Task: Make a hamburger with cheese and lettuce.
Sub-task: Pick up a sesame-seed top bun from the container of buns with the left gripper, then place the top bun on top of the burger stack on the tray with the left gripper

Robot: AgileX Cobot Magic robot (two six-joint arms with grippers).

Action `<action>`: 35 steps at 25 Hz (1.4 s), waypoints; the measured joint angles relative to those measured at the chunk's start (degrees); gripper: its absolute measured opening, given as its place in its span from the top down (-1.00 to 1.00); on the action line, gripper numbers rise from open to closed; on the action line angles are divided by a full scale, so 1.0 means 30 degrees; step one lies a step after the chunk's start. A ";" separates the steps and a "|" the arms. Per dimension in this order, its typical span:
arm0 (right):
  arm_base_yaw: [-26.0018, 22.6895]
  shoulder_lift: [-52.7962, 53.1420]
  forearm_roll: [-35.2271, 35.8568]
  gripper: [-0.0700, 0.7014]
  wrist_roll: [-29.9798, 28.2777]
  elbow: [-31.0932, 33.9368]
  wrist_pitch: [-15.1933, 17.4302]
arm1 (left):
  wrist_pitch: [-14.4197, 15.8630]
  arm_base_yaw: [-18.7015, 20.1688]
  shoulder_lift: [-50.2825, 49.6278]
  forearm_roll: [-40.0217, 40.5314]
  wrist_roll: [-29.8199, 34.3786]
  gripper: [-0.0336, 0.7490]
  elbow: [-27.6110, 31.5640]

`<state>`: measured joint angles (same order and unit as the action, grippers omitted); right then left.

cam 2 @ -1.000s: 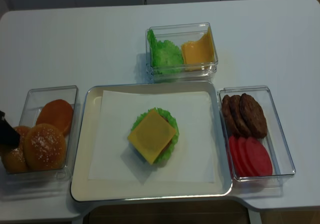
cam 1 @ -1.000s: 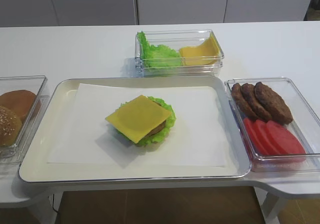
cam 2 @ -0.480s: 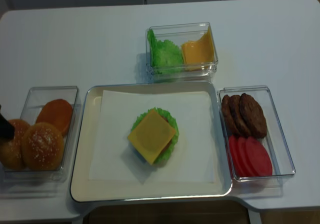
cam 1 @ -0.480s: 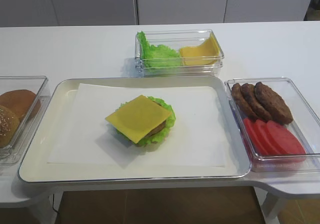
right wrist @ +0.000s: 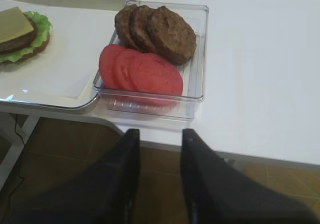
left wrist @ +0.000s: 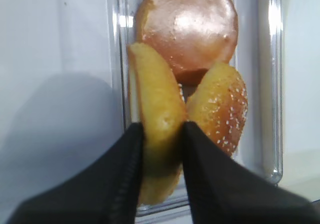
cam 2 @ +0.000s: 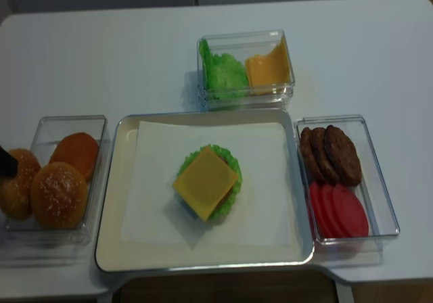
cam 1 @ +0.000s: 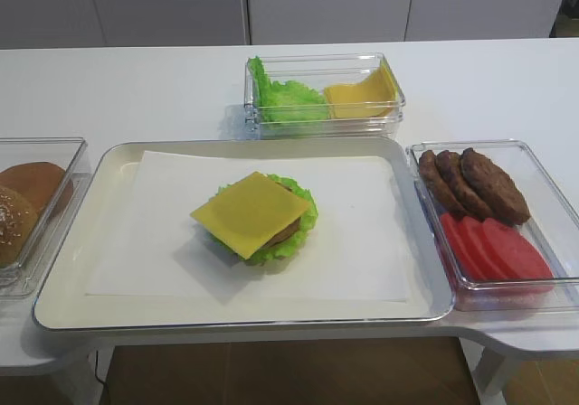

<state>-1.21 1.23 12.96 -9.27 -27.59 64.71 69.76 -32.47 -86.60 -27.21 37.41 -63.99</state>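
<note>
The burger stack [cam 1: 262, 217] sits in the middle of the white paper [cam 1: 362, 242] on the big tray [cam 1: 109, 306]. It has the green lettuce [cam 1: 303, 208] frill, a brown patty, & the yellow cheese [cam 1: 251, 213] square on top w/ its corners poking out. No top bun on it yet, so it looks like the bun step is the one in hand now.

At 9 o'clock from the tray is the clear bun box [cam 2: 61, 124]. In the left wrist view the left gripper [left wrist: 161, 134] has its jaws pinching a pale yellow bun piece [left wrist: 155, 149], held on its edge. Right beside it, at 3 o'clock, is a seeded bun [left wrist: 221, 109], touching it. A shiny plain bun [left wrist: 187, 29] lies at 12 o'clock in the box.

The right gripper [right wrist: 159, 149] hangs off the table edge near the box [right wrist: 200, 49] w/ patties [right wrist: 162, 31] & red tomato slices [right wrist: 140, 74]. Its jaws are spread apart & hold nothing.

At 12 o'clock from the tray is a box [cam 1: 393, 84] w/ spare leaves & cheese slices.

Next move, I think: lift the bun piece up out of the box w/o dragging the seeded one along, carry it toward 3 o'clock over the tray, turn it flat, & set it down on the cheese. The cheese sits a bit crooked, so the bun could slide if it lands off centre.
</note>
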 joint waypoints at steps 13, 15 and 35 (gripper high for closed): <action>0.0000 0.0000 0.0000 0.26 -0.0041 0.0024 0.0000 | 0.0000 0.0000 0.1734 -0.2191 0.0736 0.44 -0.0249; 0.0000 0.0000 0.0000 0.26 -0.0041 0.0024 0.0000 | 0.0000 0.0000 0.1853 -0.2735 0.0781 0.44 -0.0414; 0.0000 0.0000 0.0000 0.26 -0.0041 0.0024 0.0000 | 0.0038 0.4302 0.2212 -0.8153 0.0776 0.44 -0.1094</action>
<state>-1.21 1.23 12.96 -9.39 -27.52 64.71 69.88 -19.57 -79.96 -51.67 39.74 -67.27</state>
